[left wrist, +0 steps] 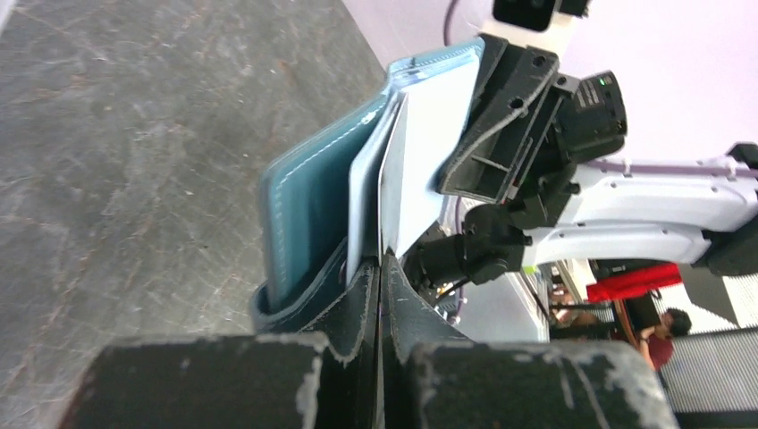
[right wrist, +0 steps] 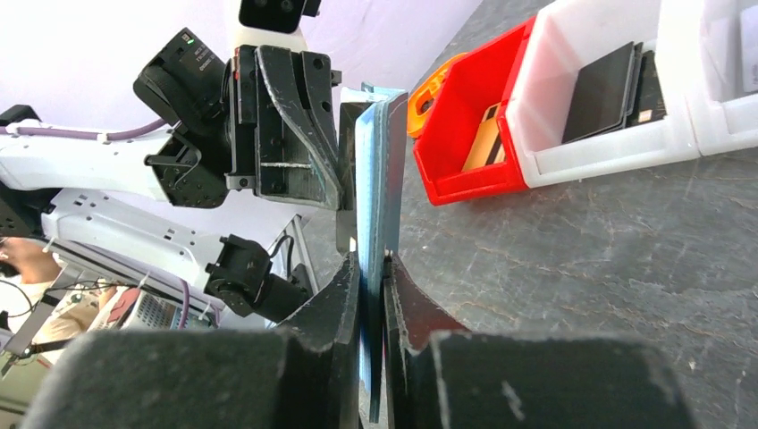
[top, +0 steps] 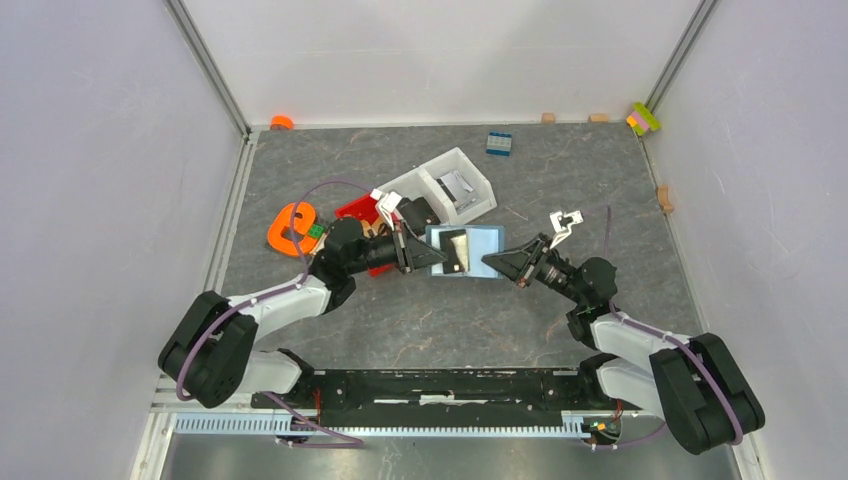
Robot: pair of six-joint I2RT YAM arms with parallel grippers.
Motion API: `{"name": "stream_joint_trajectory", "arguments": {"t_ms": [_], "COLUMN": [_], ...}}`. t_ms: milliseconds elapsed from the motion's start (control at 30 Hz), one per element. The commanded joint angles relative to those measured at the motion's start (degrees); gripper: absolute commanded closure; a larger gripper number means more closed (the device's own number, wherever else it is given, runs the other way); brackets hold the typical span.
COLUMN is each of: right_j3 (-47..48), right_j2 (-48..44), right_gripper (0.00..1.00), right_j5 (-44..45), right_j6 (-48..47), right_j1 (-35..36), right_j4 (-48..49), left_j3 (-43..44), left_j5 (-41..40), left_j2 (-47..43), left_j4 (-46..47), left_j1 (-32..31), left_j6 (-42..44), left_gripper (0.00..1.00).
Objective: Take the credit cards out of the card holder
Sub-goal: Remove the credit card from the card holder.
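Centre frame: flat teal-blue folding card holder (top: pixel 480 240) spread open, left hand (top: pixel 440 257) pinching a card inside it, right hand (top: pixel 491 262) pinching one edge.

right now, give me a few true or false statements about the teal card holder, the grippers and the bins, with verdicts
1. The left gripper and right gripper clamp the teal-blue folding card holder at opposite edges. False: only the right gripper clamps the holder; the left pinches a card in it.
2. The card holder is folded shut. False: it is spread open, pale inside showing.
3. The small blue studded brick sits in the white plastic bin. False: it lies on the grey table beyond that bin.
4. The red plastic bin stands against the white one. True.
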Motion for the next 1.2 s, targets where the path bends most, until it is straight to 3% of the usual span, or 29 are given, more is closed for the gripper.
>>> {"name": "stream_joint_trajectory", "arguments": {"t_ms": [0, 133, 267, 500, 867, 1167], "right_j3": [-0.9, -0.9, 0.9, 2.4, 2.1, 1.7], "right_j2": [-1.0, -1.1, -3.0, -6.3, -6.4, -7.2], "right_gripper": [0.97, 0.99, 0.99, 0.99, 1.0, 1.0], "right_j5": [-0.4, -0.3, 3.2, 9.4, 9.6, 10.9], "right_j6": [0.9, 0.4, -5.9, -12.2, -11.8, -12.0], "right_j1": [-0.9, -1.2, -1.4, -1.3, -1.3, -1.3], "right_j4": [4.3, 3.4, -9.1, -21.0, -21.5, -22.3], "left_j3": [-0.4, -0.5, -0.6, -0.4, 0.8, 5.5], "left_j5": [-3.8, -4.2, -6.5, -14.9, -21.6, -25.7], "left_j2": [-0.1, -0.3, -1.8, -6.6, -8.6, -3.9], "left_j4": [-1.5, -1.8, -5.0, -14.2, -20.4, -21.9], "left_j1": [1.3, 1.5, 1.8, 1.8, 1.8, 1.8], "left_j6": [1.7, 1.7, 3.0, 6.8, 10.9, 9.0], "left_gripper": [0.98, 0.98, 0.98, 0.98, 0.98, 0.98]}}
